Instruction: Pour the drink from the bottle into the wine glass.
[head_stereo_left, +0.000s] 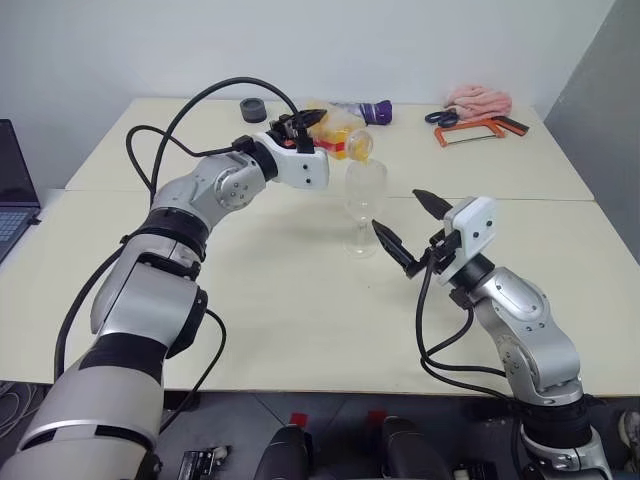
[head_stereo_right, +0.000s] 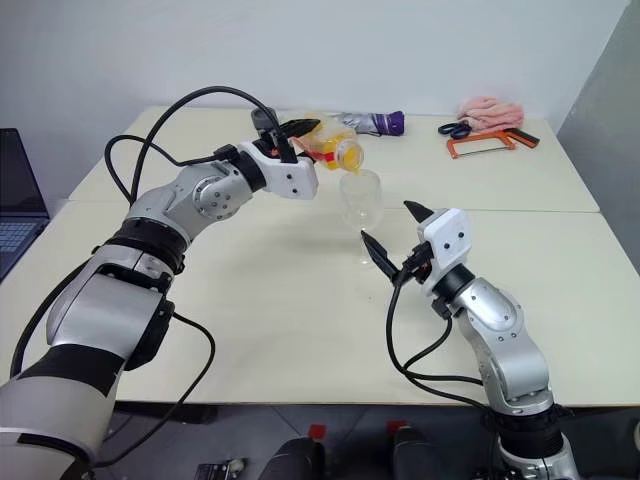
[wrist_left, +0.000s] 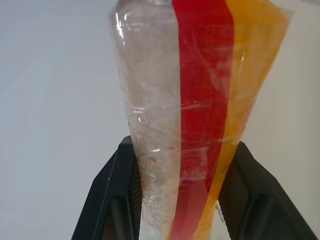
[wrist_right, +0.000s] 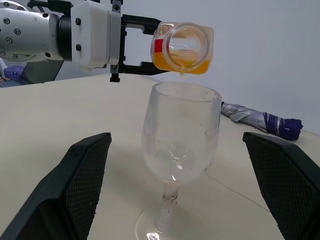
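My left gripper (head_stereo_left: 300, 126) is shut on the bottle (head_stereo_left: 345, 140), which lies tipped nearly level with its open mouth facing the wine glass (head_stereo_left: 362, 200). In the left wrist view the black fingers (wrist_left: 110, 200) pinch the squeezed bottle (wrist_left: 190, 100) with its red label strip. The orange drink (wrist_right: 180, 62) pools along the bottle's lower side, and a small drop hangs at the lip just above the glass rim (wrist_right: 186, 92). The glass stands upright on the table (head_stereo_left: 300, 310). My right gripper (head_stereo_left: 395, 208) is open just beside the glass on the near side, both fingers pointing toward it, not touching.
Along the table's far edge lie a black tape roll (head_stereo_left: 253, 108), a purple folded umbrella (head_stereo_left: 372, 111), a pink cloth (head_stereo_left: 480, 98), scissors (head_stereo_left: 443, 117) and an orange hacksaw (head_stereo_left: 480, 128). A laptop (head_stereo_left: 15, 190) sits off the left side.
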